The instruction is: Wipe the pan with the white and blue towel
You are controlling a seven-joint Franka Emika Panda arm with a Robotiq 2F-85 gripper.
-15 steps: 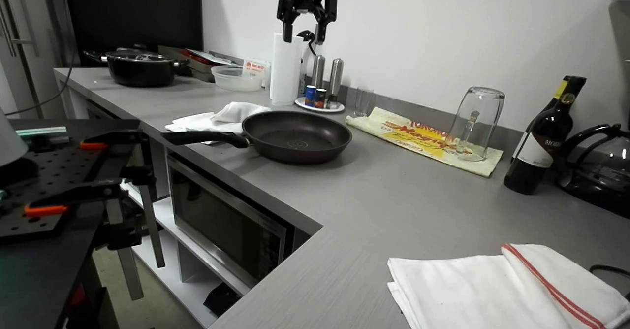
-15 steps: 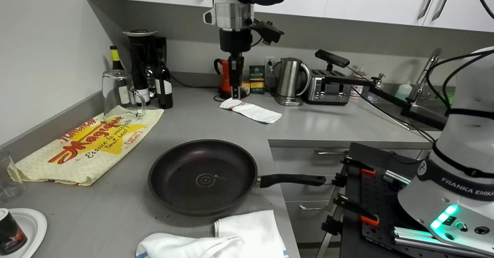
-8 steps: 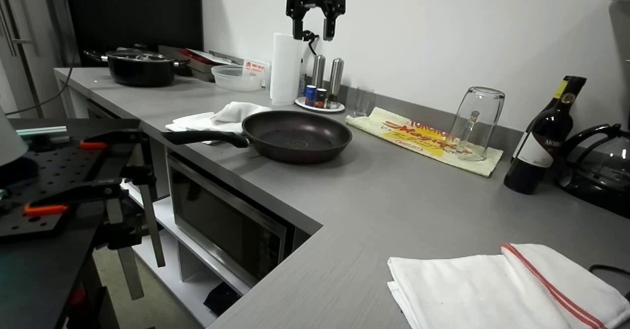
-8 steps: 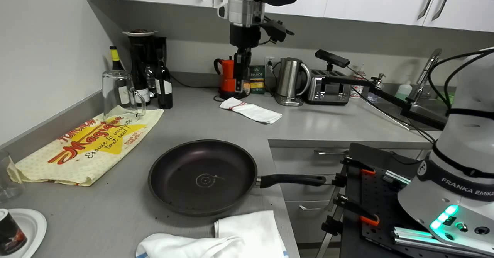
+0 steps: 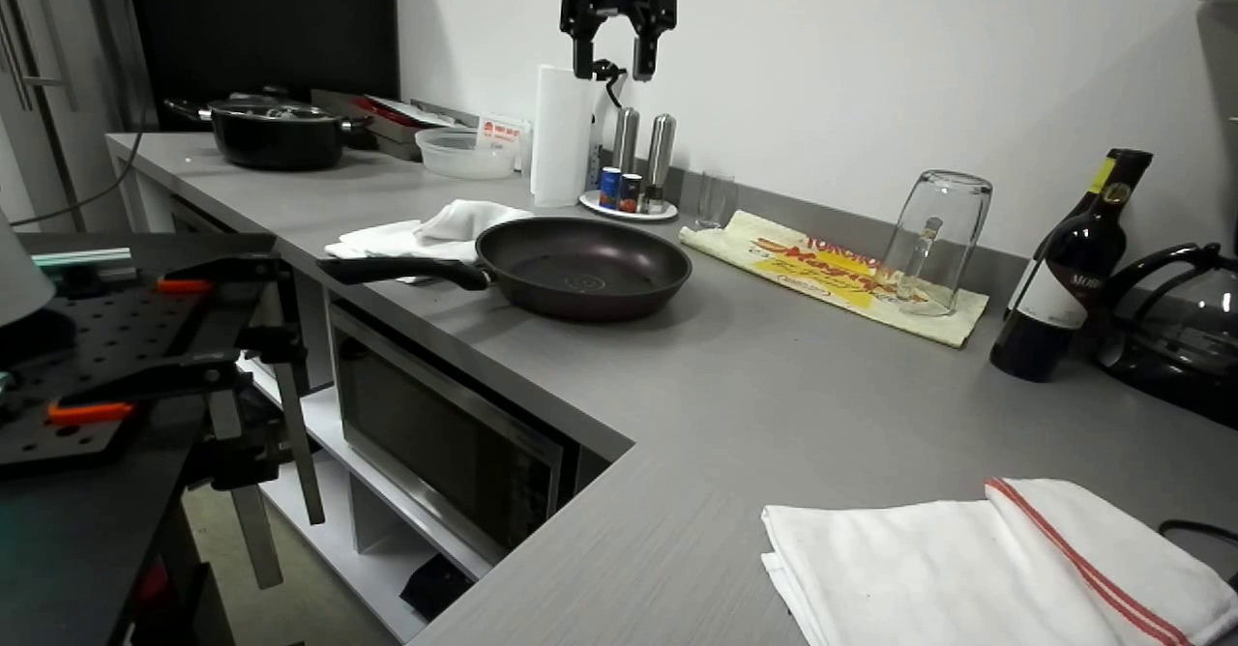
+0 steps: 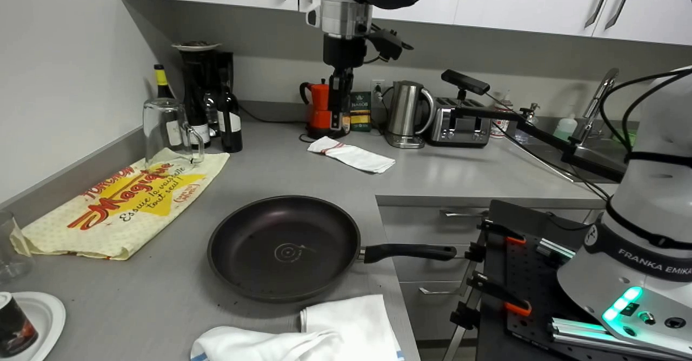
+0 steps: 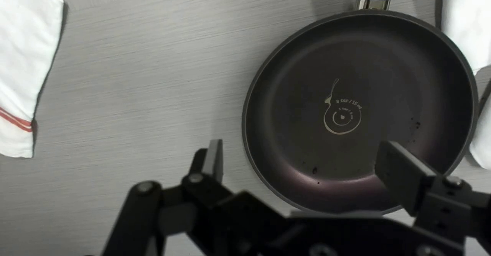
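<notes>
Gripper (image 5: 613, 73): hanging high, jaws spread, pinching nothing.
White and blue towel (image 6: 351, 326): lying bottom centre in an exterior view; I'm guessing light and limp, its raised fold (image 5: 472, 218) likely offering the best hold.
Pan (image 6: 254, 258): sitting just beside it, probably stiff, slick.

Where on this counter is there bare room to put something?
A wide bare patch of counter lies between the pan, red-striped towel and bottles. A narrower strip runs between the pan and yellow cloth. Crowded: around the mug and bottles, and beside the pan, where the blue-edged towel lies close.
</notes>
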